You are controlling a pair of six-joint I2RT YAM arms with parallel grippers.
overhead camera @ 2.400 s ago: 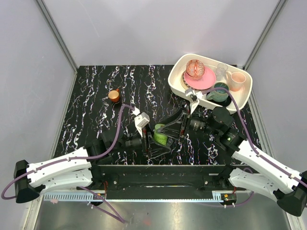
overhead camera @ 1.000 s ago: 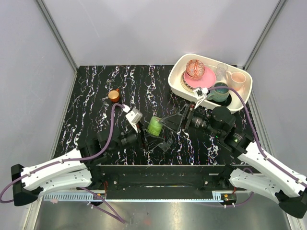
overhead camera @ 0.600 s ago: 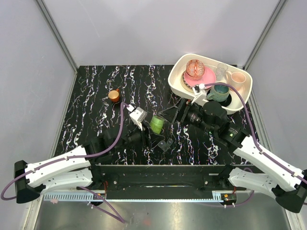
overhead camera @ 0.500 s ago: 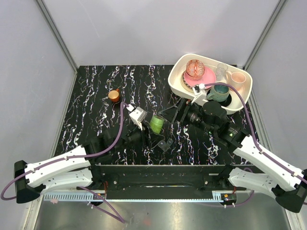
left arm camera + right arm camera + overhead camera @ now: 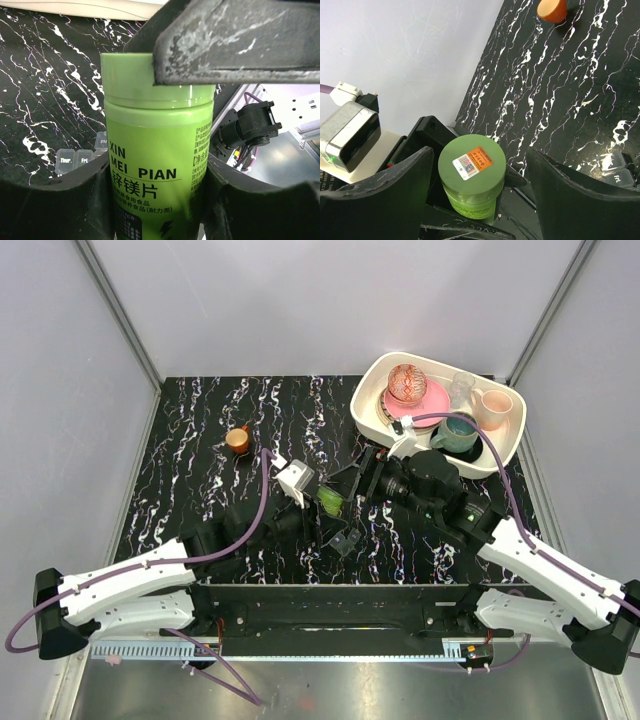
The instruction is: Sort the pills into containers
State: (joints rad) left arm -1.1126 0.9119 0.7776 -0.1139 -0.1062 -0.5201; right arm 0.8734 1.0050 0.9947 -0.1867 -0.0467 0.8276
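Left gripper (image 5: 157,210): clamped on green bottle (image 5: 157,145).
Right gripper (image 5: 479,165): spread astride lid (image 5: 471,159), gaps both sides.
Pill box (image 5: 75,161): on table (image 5: 35,75), just beside bottle.
Risk: bottle could be twisted loose & contents spilled if lid is gripped off-centre.
Views: "Thur."/"Fri." lids shown by left wrist cam; lid top only by right.

Left gripper (image 5: 156,202): jaws clamped on green bottle (image 5: 155,150). Right gripper (image 5: 480,187): jaws spread, flanking bottle top, not touching.

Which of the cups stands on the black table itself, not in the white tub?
The small orange cup, alone on the table; the teal mug and pink cup sit inside the tub.
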